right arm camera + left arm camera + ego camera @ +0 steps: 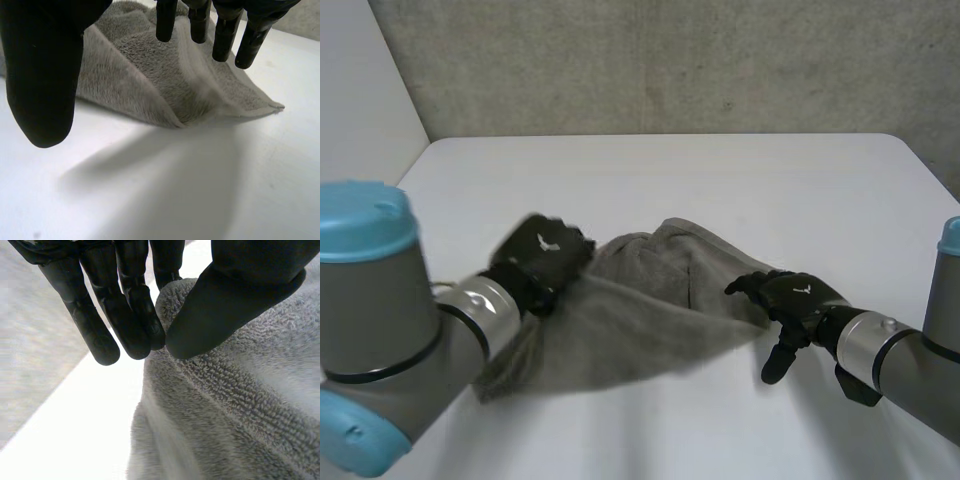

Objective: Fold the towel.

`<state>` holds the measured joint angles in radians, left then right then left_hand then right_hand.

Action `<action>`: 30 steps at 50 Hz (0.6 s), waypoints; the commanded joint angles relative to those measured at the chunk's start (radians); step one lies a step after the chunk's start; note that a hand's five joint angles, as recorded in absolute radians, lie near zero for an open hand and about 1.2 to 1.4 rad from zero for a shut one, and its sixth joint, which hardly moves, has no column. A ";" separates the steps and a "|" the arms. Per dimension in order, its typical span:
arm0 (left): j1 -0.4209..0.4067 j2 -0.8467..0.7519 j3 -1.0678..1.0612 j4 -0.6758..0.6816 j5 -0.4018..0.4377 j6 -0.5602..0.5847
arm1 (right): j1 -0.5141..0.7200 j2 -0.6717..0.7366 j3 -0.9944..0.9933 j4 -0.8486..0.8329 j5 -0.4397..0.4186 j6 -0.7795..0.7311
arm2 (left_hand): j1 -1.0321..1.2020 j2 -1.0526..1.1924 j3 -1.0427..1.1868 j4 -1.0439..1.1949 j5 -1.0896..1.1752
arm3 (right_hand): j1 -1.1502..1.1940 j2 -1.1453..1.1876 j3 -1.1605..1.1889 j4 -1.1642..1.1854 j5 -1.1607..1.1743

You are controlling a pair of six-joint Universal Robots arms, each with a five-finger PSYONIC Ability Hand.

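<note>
Grey towel [640, 310] bunched mid-tabletop [720, 180], left hand [542, 255] at its edge.
Left wrist view shows fingers [132, 310] and thumb pinching the hem; right wrist view shows the right hand [790, 300] spread straight, gripping nothing.

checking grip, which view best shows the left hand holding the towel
Left wrist view: the left hand pinches the towel edge between fingers and thumb. Head view gives the hand's back, covering the pinch. Right wrist view gives the towel's folds.
</note>
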<state>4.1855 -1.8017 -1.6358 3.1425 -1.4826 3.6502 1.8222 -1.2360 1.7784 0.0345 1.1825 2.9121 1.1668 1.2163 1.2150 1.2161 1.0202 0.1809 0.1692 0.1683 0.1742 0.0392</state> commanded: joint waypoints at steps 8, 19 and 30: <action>-0.012 0.254 -0.101 0.001 -0.064 0.005 | 0.130 0.059 -0.118 -0.036 -0.007 0.186 | 0.229 0.180 0.181 0.180 0.202 | -0.006 0.005 0.006 0.000 -0.039; 0.001 0.318 -0.134 0.001 -0.070 0.002 | 0.187 0.236 -0.250 -0.045 0.002 0.194 | 0.229 0.180 0.181 0.180 0.202 | 0.115 0.126 0.127 0.122 0.082; 0.051 0.297 -0.108 0.014 -0.064 0.001 | 0.183 0.202 -0.309 -0.183 0.121 0.179 | 0.229 0.180 0.181 0.180 0.202 | 1.215 1.227 1.228 1.222 1.183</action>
<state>4.1985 -1.4841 -1.7683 3.1465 -1.5509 3.6512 2.0136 -0.9860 1.5107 -0.0420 1.1955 3.1068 1.1668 1.2172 1.2160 1.2169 1.0257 0.9910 0.8890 0.8788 0.8634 0.6609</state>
